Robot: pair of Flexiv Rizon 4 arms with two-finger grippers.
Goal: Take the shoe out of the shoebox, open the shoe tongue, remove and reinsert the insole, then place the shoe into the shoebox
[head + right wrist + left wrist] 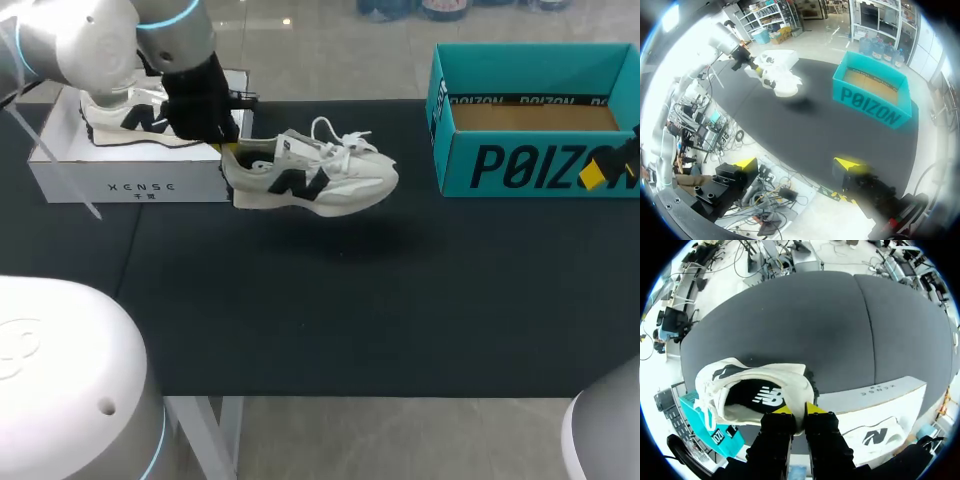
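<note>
The left gripper (799, 411), pinched narrowly on the heel collar of the shoe (310, 175), holds it aloft just beside the white shoebox (130, 185); so slight an edge grip may let the unsupported toe sag and the shoe slip free.

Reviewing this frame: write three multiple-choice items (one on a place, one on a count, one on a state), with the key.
1. Where is the held shoe? A lifted above the table; B lying flat on it; C inside the white shoebox.
2. How many shoes show? A one; B two; C three.
3. The right gripper is: A open; B shut on a shoe; C shut on a box.

Key:
1. A: it hangs from the left gripper, clear of the table.
2. B: a second shoe lies in the white shoebox.
3. A: its yellow tips stand apart, holding nothing.
</note>
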